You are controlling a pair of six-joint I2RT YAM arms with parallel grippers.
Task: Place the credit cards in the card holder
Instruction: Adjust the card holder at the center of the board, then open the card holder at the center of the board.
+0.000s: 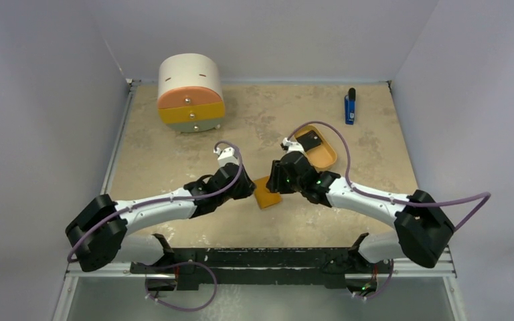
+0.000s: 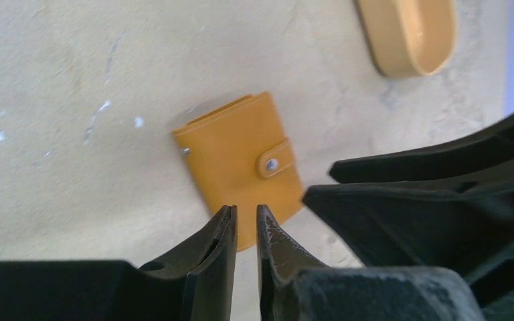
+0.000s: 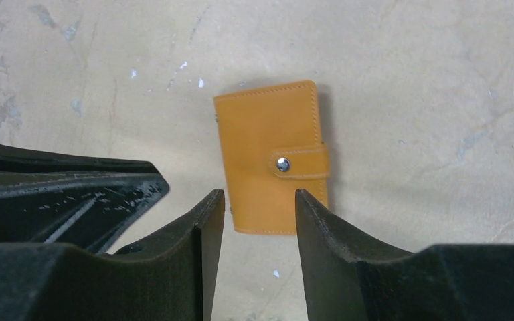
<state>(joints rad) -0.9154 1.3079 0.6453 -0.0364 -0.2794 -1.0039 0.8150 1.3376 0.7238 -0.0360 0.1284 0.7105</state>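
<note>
A beige, mottled table point(image 1: 174, 160) with pale scuffs and white specks is filling the floor of a booth, and plain grey-lavender walls are closing it in on three sides. A round drawer cabinet point(image 1: 191, 93) is standing at the far left. A blue-and-black stapler point(image 1: 350, 107) is lying at the far right. Right of centre, a tan oval tray point(image 1: 326, 159) is sitting with one black credit card point(image 1: 310, 141) lying inside it.

The wallet point(image 3: 271, 157) is lying flat on the table near the middle, just beside the tray's near end and apart from it. It is orange-tan with stitched edges. It is folded closed, with a strap wrapping over one long edge and a silver snap sitting on that strap.

The left gripper point(image 2: 246, 224) is hovering at the wallet's near edge, its fingers drawn almost together with only a thin slit between them and nothing in it. The right gripper point(image 3: 260, 207) is hanging over the wallet's other end with its fingers spread apart and holding nothing. The two grippers are facing each other across the wallet.
</note>
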